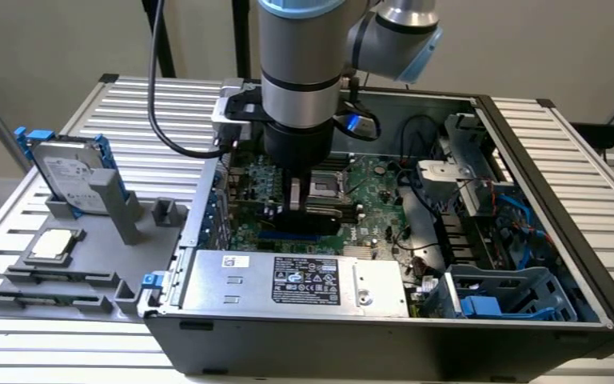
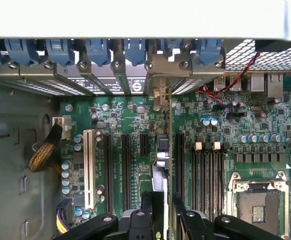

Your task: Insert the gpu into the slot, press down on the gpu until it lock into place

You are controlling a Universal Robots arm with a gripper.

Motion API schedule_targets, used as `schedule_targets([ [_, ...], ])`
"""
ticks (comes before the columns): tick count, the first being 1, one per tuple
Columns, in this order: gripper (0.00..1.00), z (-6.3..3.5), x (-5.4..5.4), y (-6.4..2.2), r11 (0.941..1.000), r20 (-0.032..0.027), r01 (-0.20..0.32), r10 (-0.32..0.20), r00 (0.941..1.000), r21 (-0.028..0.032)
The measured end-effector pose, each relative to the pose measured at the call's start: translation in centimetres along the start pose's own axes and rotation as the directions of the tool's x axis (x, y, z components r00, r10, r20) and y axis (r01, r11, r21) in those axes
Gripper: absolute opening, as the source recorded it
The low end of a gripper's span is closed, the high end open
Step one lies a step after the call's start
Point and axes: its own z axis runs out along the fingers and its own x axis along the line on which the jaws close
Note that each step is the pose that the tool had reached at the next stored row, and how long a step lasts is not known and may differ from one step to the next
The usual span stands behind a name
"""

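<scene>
My gripper (image 1: 309, 210) reaches down into the open computer case (image 1: 520, 336) and is shut on the gpu (image 1: 324, 218), a dark card held upright over the green motherboard (image 1: 376, 192). Just below the card, a short stretch of the blue slot (image 1: 284, 237) shows. In the wrist view the gpu (image 2: 168, 150) appears edge-on between the two black fingers (image 2: 146, 202), and its silver end bracket (image 2: 158, 94) sits at the case's rear opening. There the card covers the slot, and whether it is fully seated cannot be told.
Black memory strips (image 2: 208, 170), a CPU socket (image 2: 258, 202) and a white connector (image 2: 89, 167) flank the card. A silver power supply (image 1: 297, 280) lies in front of it. On the exterior view's left, a grey fixture (image 1: 125, 212) holds a hard drive (image 1: 73, 172) with blue rails.
</scene>
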Motion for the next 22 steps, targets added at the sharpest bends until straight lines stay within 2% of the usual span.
schedule_targets([
  [5, 0.26, 0.12, -0.03, 0.12, 1.0, -0.0002, 0.001, -0.001, 1.0, -0.0026],
  [14, 0.26, 0.38, -0.01, 0.15, 0.9998, -0.0021, 0.017, -0.017, 0.9999, -0.0108],
  [22, 0.26, 0.54, -0.01, 0.05, 0.9997, -0.0022, 0.022, -0.022, 0.9998, -0.0126],
])
